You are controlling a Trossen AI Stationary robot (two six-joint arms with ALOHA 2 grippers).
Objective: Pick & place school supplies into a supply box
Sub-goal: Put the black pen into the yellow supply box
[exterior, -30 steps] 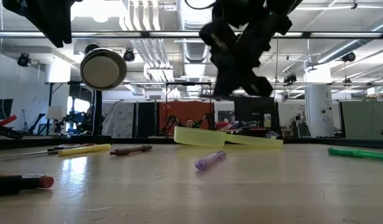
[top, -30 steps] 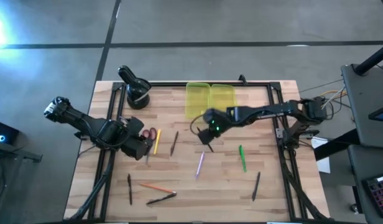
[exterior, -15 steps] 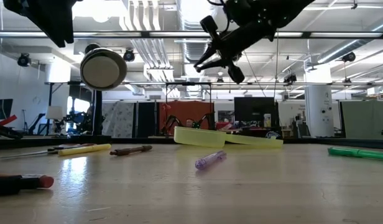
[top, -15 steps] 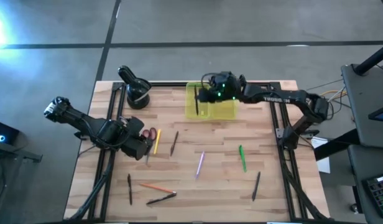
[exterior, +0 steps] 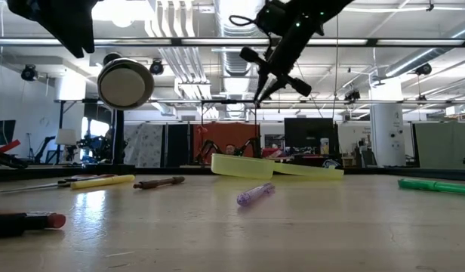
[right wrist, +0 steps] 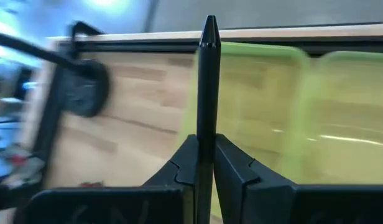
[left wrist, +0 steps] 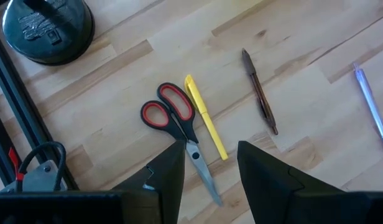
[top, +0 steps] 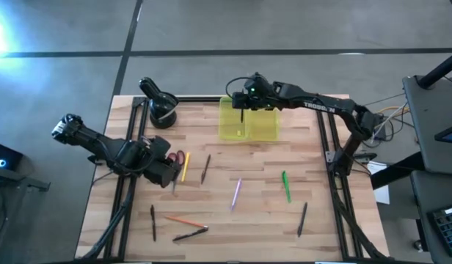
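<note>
Overhead, black pen clamped between closed fingers of right gripper, held above left half of yellow supply box; left gripper parked open-fingered over red-handled scissors on worktop

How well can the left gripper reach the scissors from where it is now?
Probably well. The left gripper is open and hovers well above the scissors. Only the yellow pen lies against them, so it might get nudged.
</note>
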